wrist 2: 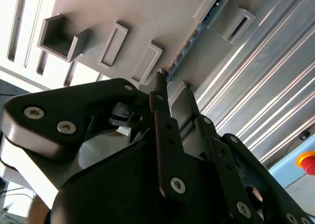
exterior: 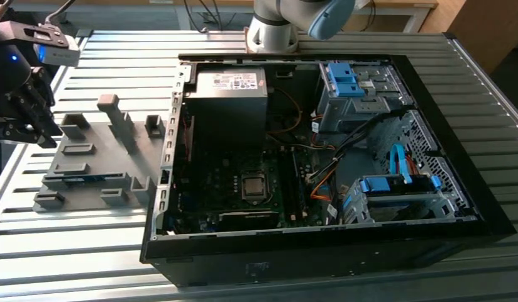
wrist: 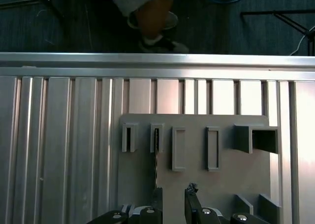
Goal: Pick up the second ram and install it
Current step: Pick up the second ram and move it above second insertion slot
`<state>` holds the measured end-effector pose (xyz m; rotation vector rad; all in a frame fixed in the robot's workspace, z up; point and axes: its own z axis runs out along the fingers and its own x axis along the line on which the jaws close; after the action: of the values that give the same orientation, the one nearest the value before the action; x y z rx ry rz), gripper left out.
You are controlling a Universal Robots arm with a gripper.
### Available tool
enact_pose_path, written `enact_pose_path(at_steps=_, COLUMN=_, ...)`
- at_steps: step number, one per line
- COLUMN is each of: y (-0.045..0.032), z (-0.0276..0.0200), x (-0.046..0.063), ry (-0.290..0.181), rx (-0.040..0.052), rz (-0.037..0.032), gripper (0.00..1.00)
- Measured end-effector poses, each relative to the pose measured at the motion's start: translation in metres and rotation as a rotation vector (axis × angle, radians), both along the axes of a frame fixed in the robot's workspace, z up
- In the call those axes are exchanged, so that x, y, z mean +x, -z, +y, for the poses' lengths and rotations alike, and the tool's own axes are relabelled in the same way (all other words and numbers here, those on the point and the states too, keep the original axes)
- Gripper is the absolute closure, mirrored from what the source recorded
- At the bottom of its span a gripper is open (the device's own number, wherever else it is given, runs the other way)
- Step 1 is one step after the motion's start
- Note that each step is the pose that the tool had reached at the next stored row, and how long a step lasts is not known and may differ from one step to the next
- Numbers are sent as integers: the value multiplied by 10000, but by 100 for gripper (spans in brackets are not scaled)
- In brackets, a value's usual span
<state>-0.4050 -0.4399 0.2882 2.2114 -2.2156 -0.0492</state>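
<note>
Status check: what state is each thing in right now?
grey fixture: flat on the table, holding the ram.
second ram: on edge in the fixture's slots, not gripped.
claw: open, holding nothing.
computer case: lying flat, side open.

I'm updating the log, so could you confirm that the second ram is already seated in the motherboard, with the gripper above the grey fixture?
Not quite: the first wrist view shows the second ram standing in a slot of the grey fixture, not in the motherboard. The gripper is indeed above that fixture.
</note>
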Motion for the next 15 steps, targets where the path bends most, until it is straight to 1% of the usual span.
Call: enact_pose_path(at_steps=15, y=150, z=-27, x=-4, ry=-6, rx=0, rz=-31, gripper=68)
